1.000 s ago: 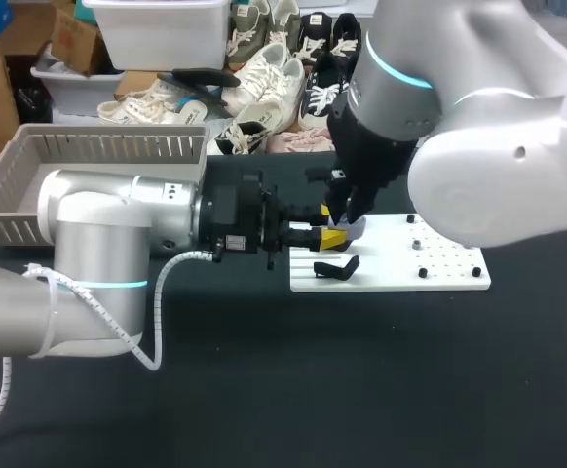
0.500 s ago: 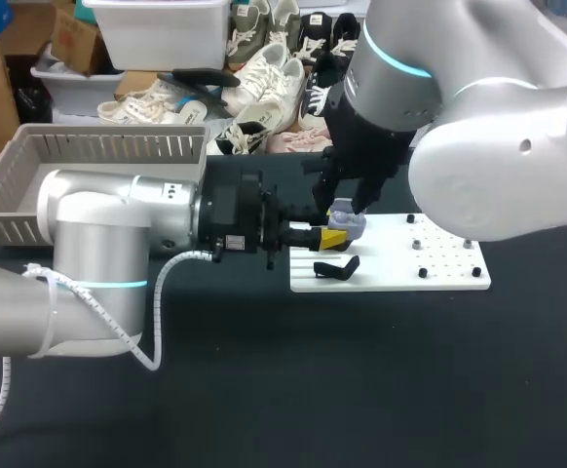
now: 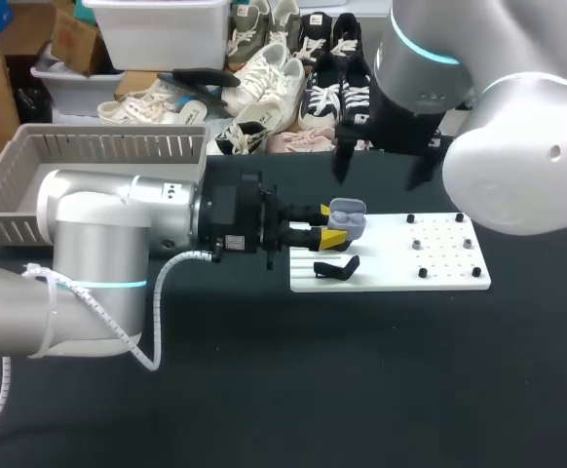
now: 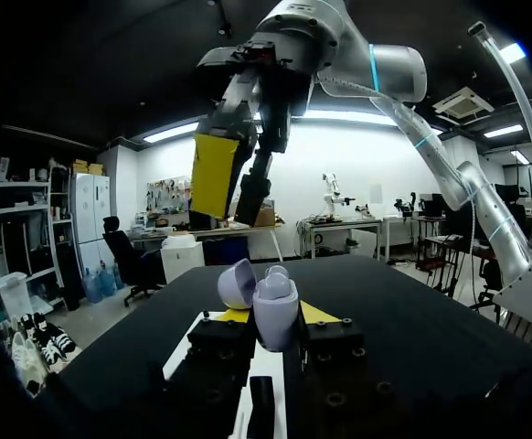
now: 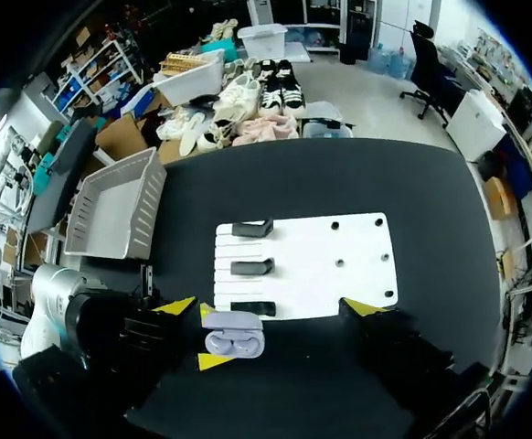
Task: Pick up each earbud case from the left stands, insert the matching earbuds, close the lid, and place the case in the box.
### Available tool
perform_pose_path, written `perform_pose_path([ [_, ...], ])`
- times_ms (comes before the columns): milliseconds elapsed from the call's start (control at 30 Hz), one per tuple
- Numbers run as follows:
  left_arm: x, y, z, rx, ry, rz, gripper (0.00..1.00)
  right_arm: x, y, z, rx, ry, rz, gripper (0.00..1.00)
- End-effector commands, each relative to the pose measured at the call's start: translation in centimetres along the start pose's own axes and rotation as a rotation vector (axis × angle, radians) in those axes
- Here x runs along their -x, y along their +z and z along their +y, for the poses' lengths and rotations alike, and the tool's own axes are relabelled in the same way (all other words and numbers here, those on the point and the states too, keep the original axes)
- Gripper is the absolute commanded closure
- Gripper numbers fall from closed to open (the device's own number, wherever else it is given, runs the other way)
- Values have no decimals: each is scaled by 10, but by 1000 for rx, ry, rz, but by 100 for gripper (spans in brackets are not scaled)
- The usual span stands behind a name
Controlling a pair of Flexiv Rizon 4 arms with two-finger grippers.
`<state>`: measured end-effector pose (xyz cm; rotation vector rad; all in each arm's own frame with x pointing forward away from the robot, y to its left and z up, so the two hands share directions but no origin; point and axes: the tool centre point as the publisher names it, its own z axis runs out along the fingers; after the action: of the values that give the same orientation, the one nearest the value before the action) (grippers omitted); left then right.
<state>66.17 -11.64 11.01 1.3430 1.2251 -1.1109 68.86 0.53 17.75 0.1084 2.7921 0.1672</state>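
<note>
— One earbud case (image 3: 347, 216), lavender, with its lid swung open. Where does it sit?
— Between the yellow tips of the left gripper (image 3: 330, 225), which pinch it from two sides. It is held at the edge of the white board (image 3: 444, 280), just beside the nearest black stand (image 3: 335, 267).
— And the other stands?
— The right wrist view shows three in a row along one side of the board; I see nothing on them.
— The right gripper (image 3: 379, 174)?
— It hangs above the case and the board, apart from both. Its fingers are spread wide with nothing between them.
— What lies further out?
— A grey slatted box (image 3: 98, 146) stands on the black table (image 3: 361, 390), beyond the left arm and well apart from the board.
</note>
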Motion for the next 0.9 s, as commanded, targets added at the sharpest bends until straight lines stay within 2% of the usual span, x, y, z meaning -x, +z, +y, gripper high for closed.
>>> perform_pose_path([
  [33, 0, 0, 0, 0, 0, 0, 100, 15, 20, 1, -41, 24, 34, 0],
  [167, 0, 0, 0, 0, 0, 0, 100, 20, 35, -7, -63, 55, 76, 0],
  [333, 0, 0, 0, 0, 0, 0, 100, 10, 43, -12, -63, 58, 108, 0],
  [700, 0, 0, 0, 0, 0, 0, 100, -23, 24, -21, -59, 26, 153, 0],
  [900, 0, 0, 0, 0, 0, 0, 100, -24, 10, -25, -14, 42, 131, 0],
])
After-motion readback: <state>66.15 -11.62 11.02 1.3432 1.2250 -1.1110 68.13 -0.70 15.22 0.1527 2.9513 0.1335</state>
